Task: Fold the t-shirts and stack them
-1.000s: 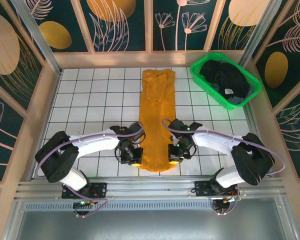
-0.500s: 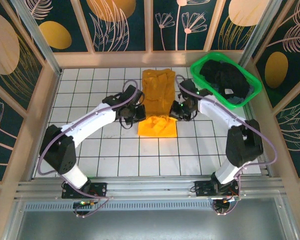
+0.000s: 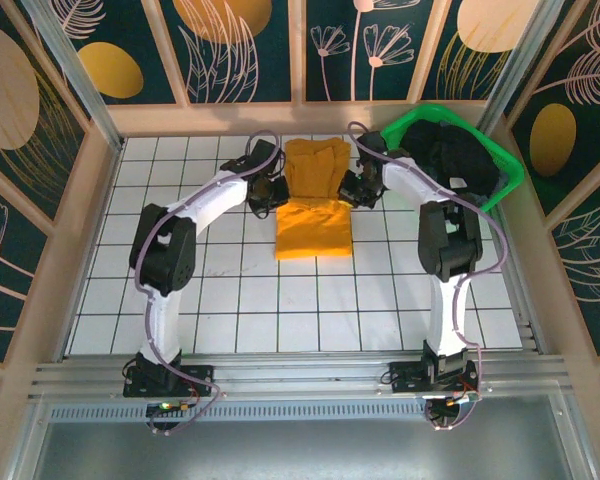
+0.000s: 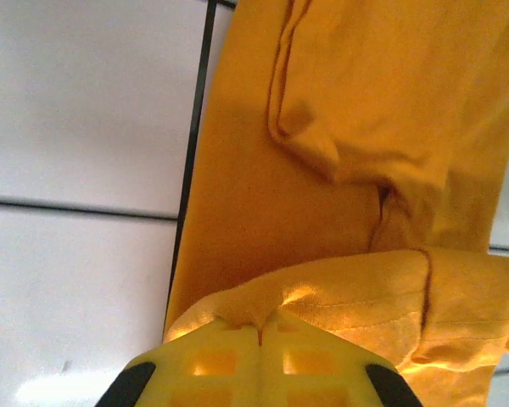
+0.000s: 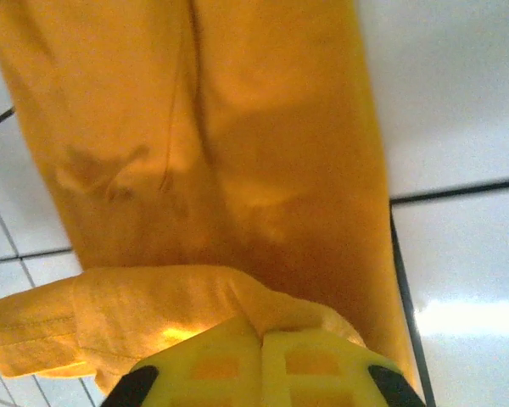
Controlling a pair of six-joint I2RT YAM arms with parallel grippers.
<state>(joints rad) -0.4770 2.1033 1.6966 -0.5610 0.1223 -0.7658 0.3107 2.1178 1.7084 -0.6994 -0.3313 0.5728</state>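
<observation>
From the overhead camera, the orange-yellow t-shirt (image 3: 315, 225) lies on the white gridded tabletop (image 3: 180, 290), at the far middle, just left of the green plastic basket (image 3: 405, 125). Its near part is doubled over onto the far part, making a squarish upper layer, with the collar end showing beyond it toward the back wall. The left arm (image 3: 210, 205) reaches in from the left and the right arm (image 3: 420, 195) from the right. The left jaws sit at the shirt's left edge and the right jaws at its right edge, both on the line where the upper layer ends. The basket holds dark clothing (image 3: 460, 160) and stands against the far right corner.

In the left wrist camera, the yellow pads (image 4: 229, 365) are pressed together. The left jaws are closed on the t-shirt (image 4: 322, 170), with a hemmed fold of cloth nipped at the seam between them. The lower layer spreads flat on the tabletop (image 4: 76, 127) ahead, with a sleeve lying creased on it.

In the right wrist camera, the yellow pads (image 5: 314, 365) meet along a thin line. The right jaws are narrow and grip the t-shirt (image 5: 220, 127), its hemmed fold bunched over their tips. Beyond them the lower layer lies on the tabletop (image 5: 458, 102).
</observation>
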